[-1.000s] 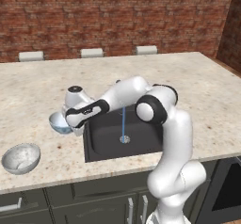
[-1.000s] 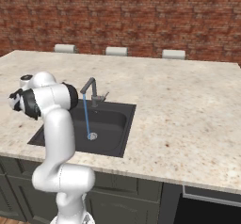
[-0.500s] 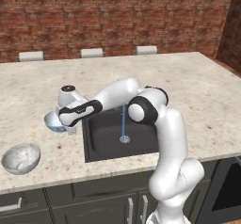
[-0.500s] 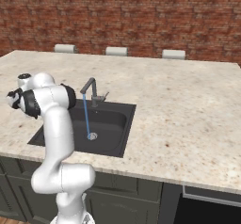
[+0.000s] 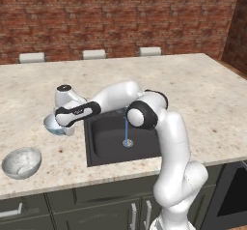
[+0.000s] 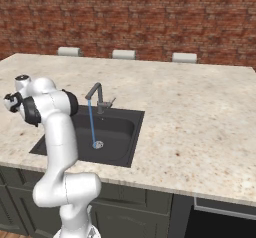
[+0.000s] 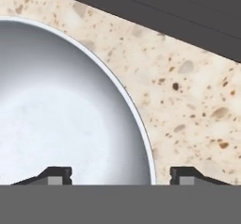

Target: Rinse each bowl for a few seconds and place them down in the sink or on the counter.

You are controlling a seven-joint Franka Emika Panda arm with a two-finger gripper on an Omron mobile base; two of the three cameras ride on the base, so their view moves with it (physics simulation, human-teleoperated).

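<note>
The left base view looks from behind the arm on its left side, high up, facing forward and down over the desk [image 5: 193,89] toward the brick wall [image 5: 120,16]. The right base view does the same from behind on the right, so the arm rises at its lower left instead. Both stand well back and share the sink [image 5: 111,142] [image 6: 112,132], the faucet [image 6: 97,97] with its running stream, the stone top and the wall. The hand view sits very near, looking straight down along the pincer [image 7: 114,176] at the white inside of the blue bowl [image 7: 56,119] [image 5: 52,125], the stone just beside it, and the sink's dark edge.
</note>
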